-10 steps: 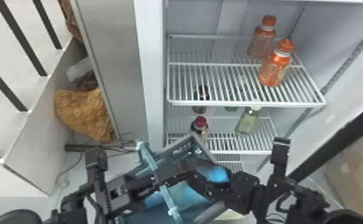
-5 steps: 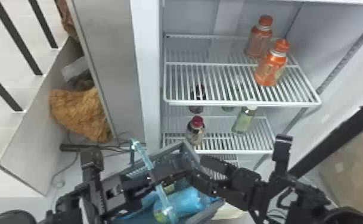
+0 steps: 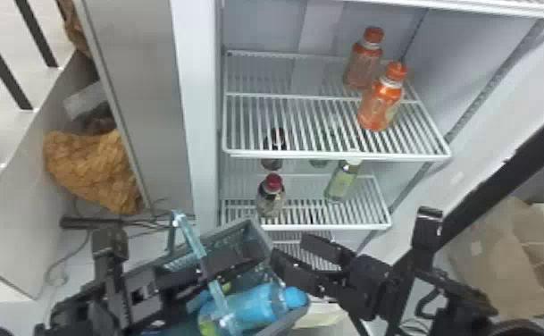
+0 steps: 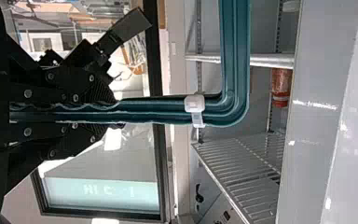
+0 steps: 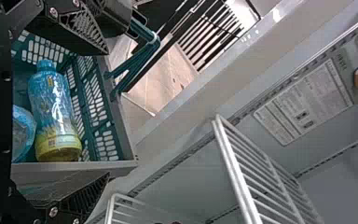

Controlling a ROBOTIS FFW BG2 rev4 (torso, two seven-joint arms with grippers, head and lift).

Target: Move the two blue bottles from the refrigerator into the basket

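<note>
Blue bottles (image 5: 53, 109) in basket (image 5: 81, 167), left hand (image 3: 235, 263) gripping handle (image 3: 216, 292), right hand (image 3: 291, 250) spread wide, empty

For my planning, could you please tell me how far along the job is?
Both blue bottles appear to lie in the basket, so the transfer looks done. The left hand grips the basket's handle; the right hand is open and empty. Nothing seems left: the shelved bottles look orange, green or dark.

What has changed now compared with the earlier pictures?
The right claw seems to have released a blue bottle, which sank lower into the basket; the claw, open, shifted right. The left claw still holds the handle; the orange bottles stayed shelved.
</note>
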